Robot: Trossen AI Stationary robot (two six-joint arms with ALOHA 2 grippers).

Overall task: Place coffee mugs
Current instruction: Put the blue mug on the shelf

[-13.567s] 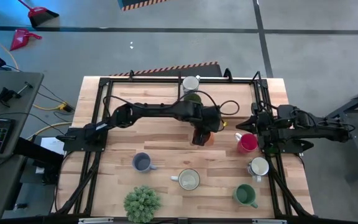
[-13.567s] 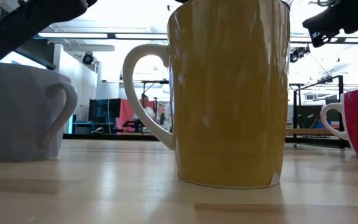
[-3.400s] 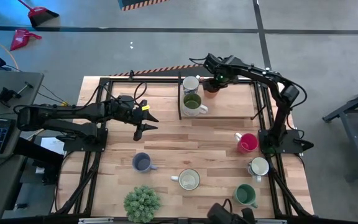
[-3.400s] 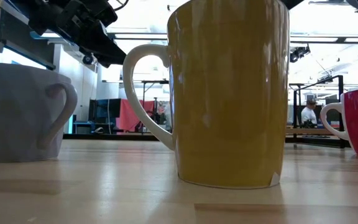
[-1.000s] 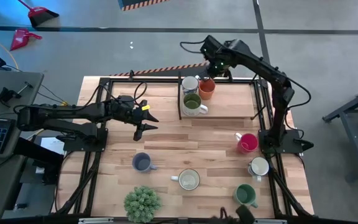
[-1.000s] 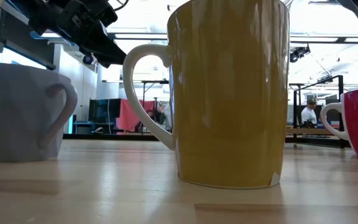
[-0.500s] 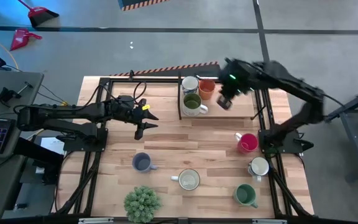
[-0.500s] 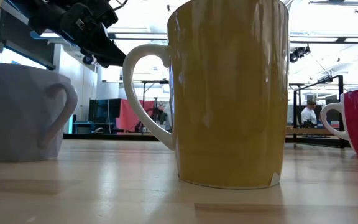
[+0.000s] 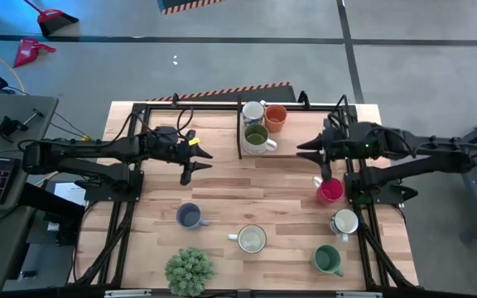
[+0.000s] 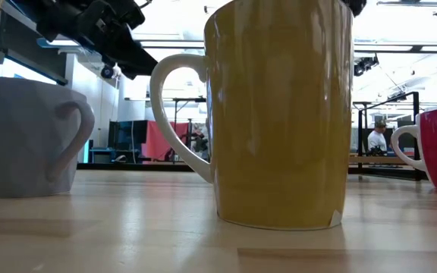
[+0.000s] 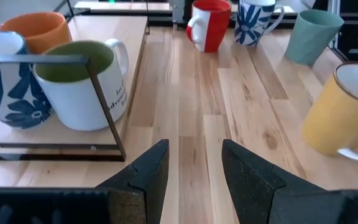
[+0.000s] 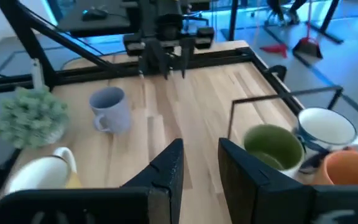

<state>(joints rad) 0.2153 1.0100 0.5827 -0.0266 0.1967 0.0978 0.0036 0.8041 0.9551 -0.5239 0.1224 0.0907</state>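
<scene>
Butcher-block table (image 9: 222,182) fills the high view: three coffee mugs on the rack (image 9: 261,128) at upper centre, five loose below. The right gripper (image 9: 313,151), spread and empty, hovers high over the table, to the rack side of the magenta mug (image 9: 330,191). In the left wrist view, the left gripper (image 11: 194,165) waits spread.

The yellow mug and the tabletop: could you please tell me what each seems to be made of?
Yellow mug: probably glazed ceramic, glossy, judging by the soft window reflections on its side and its white handle. Tabletop: light wood, likely butcher-block, showing jointed strips and visible grain with a satin sheen.
</scene>
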